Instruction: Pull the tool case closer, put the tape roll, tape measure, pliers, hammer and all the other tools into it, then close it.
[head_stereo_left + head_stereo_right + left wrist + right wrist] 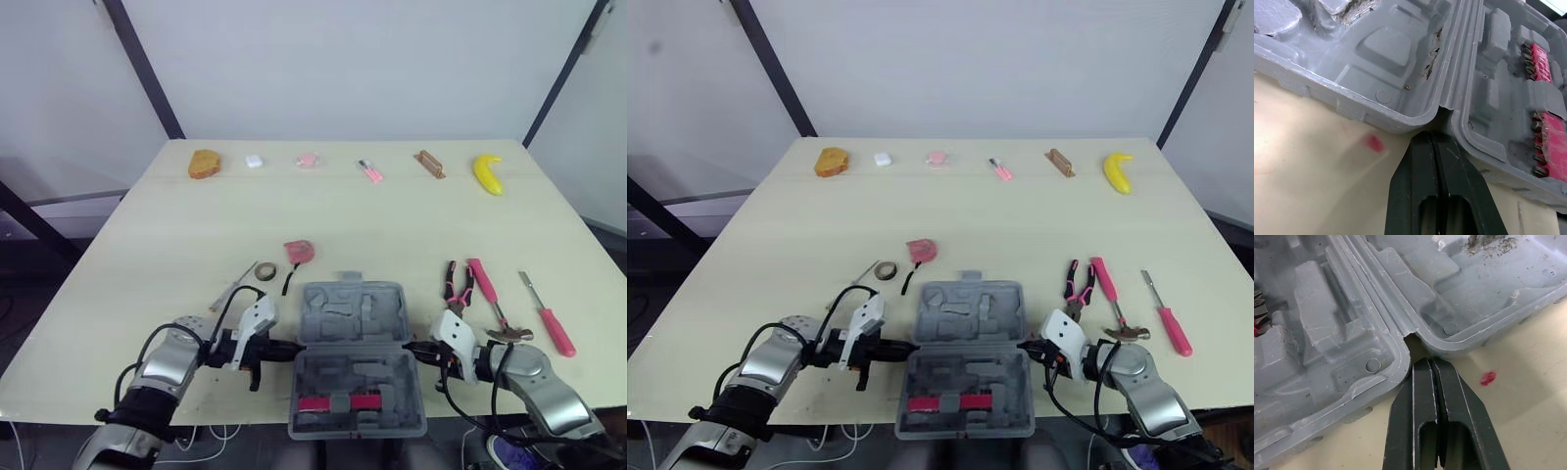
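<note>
The grey tool case (355, 323) lies open at the table's near edge, a strip of pink bits (338, 402) in its near half. My left gripper (290, 350) is shut, its tips at the hinge notch on the case's left side (1442, 105). My right gripper (411, 348) is shut too, tips at the right hinge notch (1409, 339). The tape roll (265, 271) and red tape measure (299, 252) lie just beyond the case on the left. Pliers (456, 287), hammer (495, 304) and a red screwdriver (549, 315) lie to its right.
A thin silver tool (233, 290) lies left of the tape roll. Along the far edge sit a bread piece (204, 164), a white block (254, 162), a pink item (308, 159), a pink pen (370, 171), a brown block (428, 164) and a banana (488, 173).
</note>
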You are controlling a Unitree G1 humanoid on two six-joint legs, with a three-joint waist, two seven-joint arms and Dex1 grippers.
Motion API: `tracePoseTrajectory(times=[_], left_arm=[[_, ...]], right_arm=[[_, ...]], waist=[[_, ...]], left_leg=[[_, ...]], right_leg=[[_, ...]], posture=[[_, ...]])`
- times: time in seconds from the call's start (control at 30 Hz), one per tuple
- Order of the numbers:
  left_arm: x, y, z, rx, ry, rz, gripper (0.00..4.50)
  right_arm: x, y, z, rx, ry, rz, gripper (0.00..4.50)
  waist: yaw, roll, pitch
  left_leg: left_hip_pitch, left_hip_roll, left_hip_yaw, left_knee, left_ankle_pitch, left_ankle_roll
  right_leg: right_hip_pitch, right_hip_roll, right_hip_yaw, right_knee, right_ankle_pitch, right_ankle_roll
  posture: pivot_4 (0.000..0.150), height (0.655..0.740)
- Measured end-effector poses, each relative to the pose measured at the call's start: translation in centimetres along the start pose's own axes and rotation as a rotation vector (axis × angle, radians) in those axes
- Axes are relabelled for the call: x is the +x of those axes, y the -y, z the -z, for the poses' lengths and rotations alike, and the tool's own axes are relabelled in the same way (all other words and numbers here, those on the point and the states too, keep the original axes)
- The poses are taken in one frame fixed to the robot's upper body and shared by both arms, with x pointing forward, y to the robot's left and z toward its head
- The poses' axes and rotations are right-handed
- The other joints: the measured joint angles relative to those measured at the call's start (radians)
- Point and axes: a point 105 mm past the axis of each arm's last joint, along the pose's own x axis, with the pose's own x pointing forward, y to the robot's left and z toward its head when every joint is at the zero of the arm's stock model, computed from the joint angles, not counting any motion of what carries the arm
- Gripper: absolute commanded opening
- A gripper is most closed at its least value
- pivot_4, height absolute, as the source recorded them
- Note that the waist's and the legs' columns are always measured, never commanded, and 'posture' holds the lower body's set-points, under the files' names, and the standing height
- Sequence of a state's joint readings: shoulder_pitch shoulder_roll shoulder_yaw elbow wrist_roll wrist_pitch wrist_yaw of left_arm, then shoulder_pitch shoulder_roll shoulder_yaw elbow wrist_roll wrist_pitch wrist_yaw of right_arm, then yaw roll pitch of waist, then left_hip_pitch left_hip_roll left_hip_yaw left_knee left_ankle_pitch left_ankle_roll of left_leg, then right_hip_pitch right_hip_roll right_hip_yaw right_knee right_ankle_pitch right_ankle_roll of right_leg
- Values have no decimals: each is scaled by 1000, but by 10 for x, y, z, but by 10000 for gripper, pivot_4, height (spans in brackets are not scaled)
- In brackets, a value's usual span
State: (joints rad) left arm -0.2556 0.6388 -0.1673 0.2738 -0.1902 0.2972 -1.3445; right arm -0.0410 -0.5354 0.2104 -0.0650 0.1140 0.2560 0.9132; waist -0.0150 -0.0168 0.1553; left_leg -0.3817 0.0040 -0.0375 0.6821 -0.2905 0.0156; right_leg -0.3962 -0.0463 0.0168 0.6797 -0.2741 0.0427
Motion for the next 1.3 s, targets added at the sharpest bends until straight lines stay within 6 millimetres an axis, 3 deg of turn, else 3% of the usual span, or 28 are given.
tracePoseTrajectory(times=[1.3], left_arm=[[6,13,4,5,-22,51,0]], right_arm=[[-8,-9,5,29,-34,-40,82]], waist=[[2,0,0]], left_leg=[[0,0,0,0,0,0]], right_leg=[[0,0,0,0,0,0]], posture=[[1500,7400]])
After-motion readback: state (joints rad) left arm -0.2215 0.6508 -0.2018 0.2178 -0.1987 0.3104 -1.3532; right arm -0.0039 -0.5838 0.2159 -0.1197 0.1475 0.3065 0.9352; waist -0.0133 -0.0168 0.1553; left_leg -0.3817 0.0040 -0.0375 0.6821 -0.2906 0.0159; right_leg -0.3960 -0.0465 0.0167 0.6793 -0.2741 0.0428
